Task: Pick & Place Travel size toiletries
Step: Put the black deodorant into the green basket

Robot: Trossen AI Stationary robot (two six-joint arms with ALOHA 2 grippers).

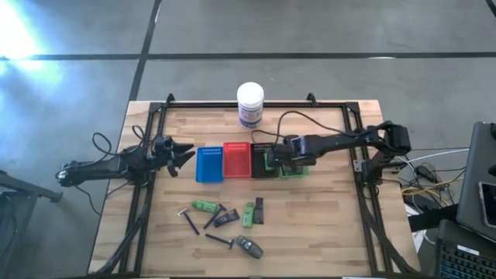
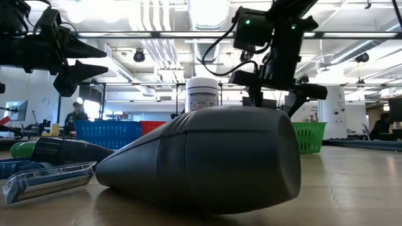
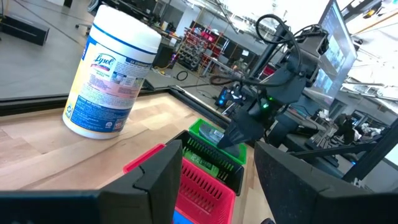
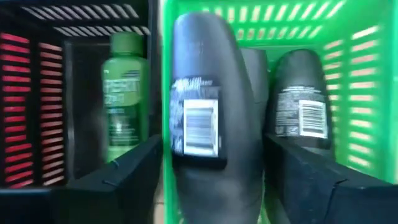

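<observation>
Three grey bottles (image 4: 199, 118) crowd green tray (image 4: 364, 93), frame centre; right gripper (image 4: 205, 180) released, may snag one lifting out.

The wooden worktop (image 1: 325, 225) stands on a grey concrete floor (image 1: 325, 27) crossed by dark seams, with a bright patch of glare (image 1: 15, 31) at one corner. Beside the worktop, cables (image 1: 430, 182) trail across the floor toward dark equipment (image 1: 477, 186). Across the worktop, the room opens into a wide hall with a white ceiling (image 2: 163, 16), ducts and strip lights. A person (image 2: 76, 114) sits far back. Red shelving (image 3: 208, 37) and a monitor (image 3: 336, 40) stand beyond.
</observation>
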